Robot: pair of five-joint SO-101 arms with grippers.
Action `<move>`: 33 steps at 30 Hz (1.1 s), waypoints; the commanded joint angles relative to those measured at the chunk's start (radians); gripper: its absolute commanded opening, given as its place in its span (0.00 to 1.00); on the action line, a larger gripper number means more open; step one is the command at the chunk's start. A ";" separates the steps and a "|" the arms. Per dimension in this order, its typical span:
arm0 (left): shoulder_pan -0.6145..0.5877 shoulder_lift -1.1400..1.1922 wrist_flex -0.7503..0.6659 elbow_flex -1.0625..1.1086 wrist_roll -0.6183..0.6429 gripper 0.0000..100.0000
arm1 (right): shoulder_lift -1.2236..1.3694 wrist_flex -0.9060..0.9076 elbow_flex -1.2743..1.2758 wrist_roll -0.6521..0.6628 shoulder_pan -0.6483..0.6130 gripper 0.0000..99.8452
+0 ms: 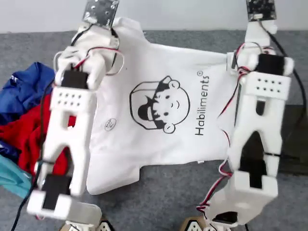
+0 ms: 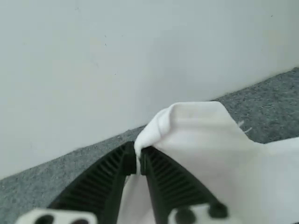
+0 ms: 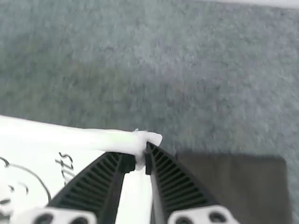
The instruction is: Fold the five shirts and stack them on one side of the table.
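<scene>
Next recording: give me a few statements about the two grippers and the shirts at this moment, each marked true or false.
1. The left gripper is shut on the white shirt. True.
2. The right gripper hangs open over bare table. False: it is shut on the white shirt's edge.
3. The white shirt is folded into a small square. False: it lies spread out, print side up.
4. A blue shirt and a red shirt lie bunched beside the white shirt. True.
</scene>
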 commanded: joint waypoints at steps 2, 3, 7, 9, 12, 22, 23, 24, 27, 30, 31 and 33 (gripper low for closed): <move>-0.066 0.160 -0.017 -0.277 0.008 0.02 | 0.059 -0.209 -0.006 -0.018 -0.018 0.01; -0.081 0.196 0.003 -0.335 0.008 0.02 | 0.074 -0.249 -0.006 -0.018 -0.022 0.01; -0.109 0.365 0.084 -0.590 0.009 0.02 | 0.127 -0.366 -0.006 -0.017 -0.051 0.01; -0.107 0.454 0.106 -0.713 0.009 0.02 | 0.150 -0.392 -0.006 -0.015 -0.059 0.01; -0.098 0.594 0.158 -0.880 0.009 0.02 | 0.182 -0.400 -0.006 -0.012 -0.070 0.01; -0.086 0.937 0.296 -1.300 0.008 0.02 | 0.272 -0.446 -0.072 -0.014 -0.071 0.01; -0.086 0.947 0.338 -1.326 0.008 0.02 | 0.280 -0.404 -0.092 -0.012 -0.073 0.01; -0.087 0.950 0.390 -1.348 0.008 0.02 | 0.285 -0.352 -0.114 -0.012 -0.073 0.01; -0.094 0.950 0.554 -1.405 0.008 0.02 | 0.285 -0.182 -0.158 -0.009 -0.068 0.01; -0.094 0.950 0.746 -1.481 0.006 0.02 | 0.285 -0.005 -0.215 0.000 -0.067 0.01; -0.092 0.950 0.810 -1.514 0.006 0.02 | 0.285 0.056 -0.239 0.014 -0.067 0.01; -0.094 0.944 0.944 -1.557 -0.014 0.02 | 0.285 0.179 -0.282 0.044 -0.070 0.01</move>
